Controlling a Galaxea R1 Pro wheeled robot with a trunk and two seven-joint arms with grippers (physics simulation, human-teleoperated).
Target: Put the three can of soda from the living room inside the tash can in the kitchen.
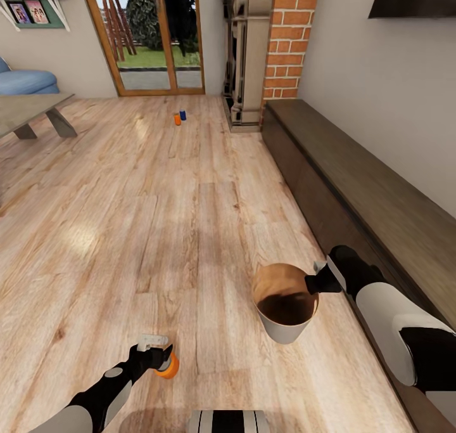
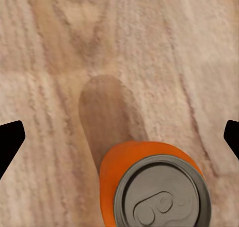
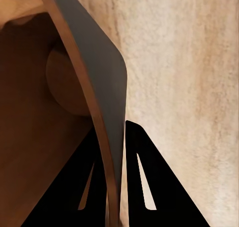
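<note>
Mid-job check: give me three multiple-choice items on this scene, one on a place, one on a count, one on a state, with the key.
1. Where do the two far cans stand?
A. on the low cabinet
B. on the floor near the glass doors
C. on the sofa

2. How many soda cans show in the head view?
A. one
B. three
C. five

3. What is the right hand doing?
A. clamping the trash can by its rim
B. hanging open over bare floor
C. holding a can

Key: B, they sit on planks before the doors; B, two far ones plus the orange can at the left hand; A, its fingers straddle the wall.
</note>
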